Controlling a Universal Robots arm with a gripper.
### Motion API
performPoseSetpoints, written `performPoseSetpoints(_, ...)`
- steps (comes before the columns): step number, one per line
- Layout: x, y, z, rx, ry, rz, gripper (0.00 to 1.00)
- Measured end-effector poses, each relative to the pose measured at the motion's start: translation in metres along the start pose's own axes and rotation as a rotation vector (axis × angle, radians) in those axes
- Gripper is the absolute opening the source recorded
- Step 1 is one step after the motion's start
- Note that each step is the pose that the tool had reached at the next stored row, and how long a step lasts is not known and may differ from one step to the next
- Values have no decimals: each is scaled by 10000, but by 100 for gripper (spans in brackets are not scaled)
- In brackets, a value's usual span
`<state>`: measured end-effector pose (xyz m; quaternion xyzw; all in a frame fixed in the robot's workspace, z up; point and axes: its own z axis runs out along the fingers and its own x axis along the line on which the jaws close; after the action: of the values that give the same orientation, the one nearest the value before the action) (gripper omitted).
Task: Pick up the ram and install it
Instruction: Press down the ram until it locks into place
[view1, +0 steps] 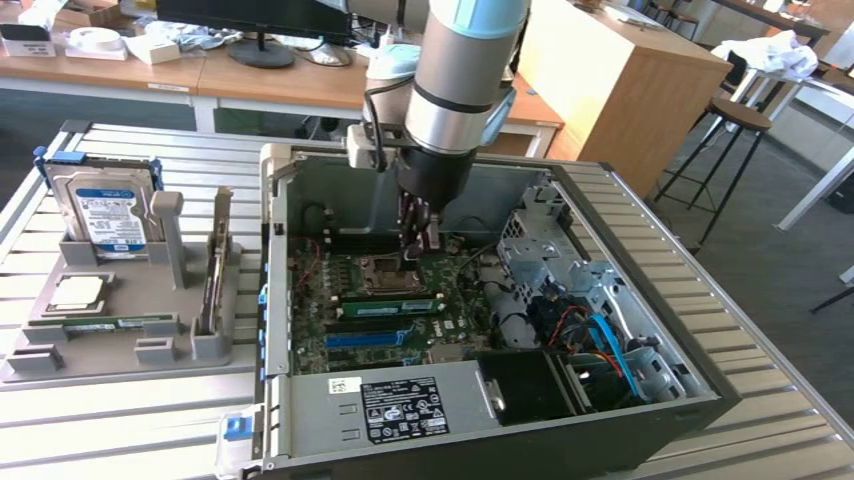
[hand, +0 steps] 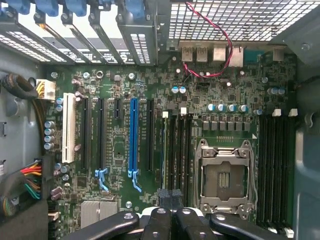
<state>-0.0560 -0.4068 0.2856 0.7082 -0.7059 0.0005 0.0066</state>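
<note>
The ram (view1: 387, 306) is a thin green stick with dark chips. It stands on edge in a slot of the motherboard (view1: 310, 335) inside the open computer case. In the wrist view the ram (hand: 164, 150) shows as a narrow bluish-green edge beside black memory slots, left of the CPU socket (hand: 224, 175). My gripper (view1: 424, 243) reaches down into the case on the grey arm. Its black fingertips (hand: 170, 196) are shut together right over the near end of the ram's edge. I cannot tell whether they touch it.
A bright blue slot (hand: 133, 135) and black expansion slots lie beside the ram. The case walls (view1: 274, 300), drive cage (view1: 561, 270) and cables (view1: 594, 335) ring the board. At the exterior view's left, a grey fixture (view1: 160, 365) holds a hard drive (view1: 107, 215) and a chip (view1: 78, 292).
</note>
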Motion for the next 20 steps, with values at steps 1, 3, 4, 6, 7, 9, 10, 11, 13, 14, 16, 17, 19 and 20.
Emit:
performPoseSetpoints(1,0,0,0,0,-1,1,10)
performPoseSetpoints(3,0,0,0,0,-1,1,10)
performPoseSetpoints(4,-1,-1,-1,1,-2,1,10)
performPoseSetpoints(6,-1,-1,-16,0,0,1,10)
performPoseSetpoints(7,0,-1,-29,0,0,1,10)
performPoseSetpoints(9,0,-1,-65,0,0,1,10)
performPoseSetpoints(10,0,-1,-85,0,-1,1,10)
performPoseSetpoints(11,1,-1,-109,0,0,0,10)
performPoseSetpoints(13,1,-1,-157,0,0,1,10)
performPoseSetpoints(14,1,-1,-184,0,1,1,10)
performPoseSetpoints(16,2,0,-236,0,1,0,10)
performPoseSetpoints(17,2,0,-262,0,1,1,10)
performPoseSetpoints(19,3,0,-319,-1,1,1,10)
performPoseSetpoints(20,3,0,-346,0,1,1,10)
